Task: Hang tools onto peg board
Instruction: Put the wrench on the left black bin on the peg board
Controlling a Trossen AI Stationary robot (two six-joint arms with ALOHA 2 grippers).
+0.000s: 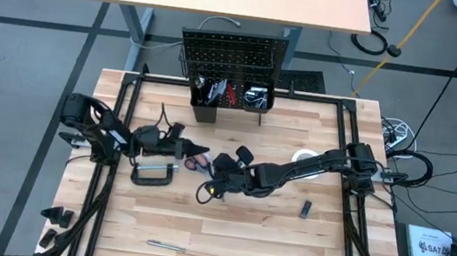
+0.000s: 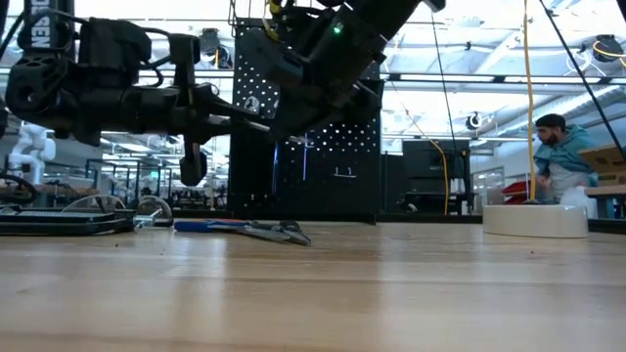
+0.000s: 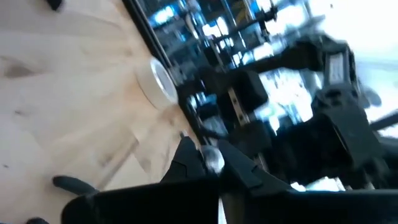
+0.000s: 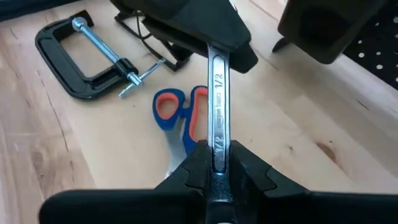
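Looks like a mid-air handoff, so the trick is not letting go too soon. The right gripper is clamped on one end of a wrench, and the other end is pinched in the left gripper, which is fully closed. In the overhead view both meet just left of the table's middle, above the wood, with the left gripper on the left and the right gripper beside it.

My take: whichever side is giving it up should ease off slowly only once the other has a solid bite, and the keeper should hold well clear of the end that has to go on a hook. I can't tell which end has the hanging hole.

The peg board stands at the far edge, well apart from the grippers, with bins at its foot, so there's a fair carry afterwards. Keep the wrench level on the way.

Stuff lying under the handoff: scissors almost directly below, a C-clamp further left. The tape roll sits to the right, under the right arm. A dropped wrench would land on the scissors.
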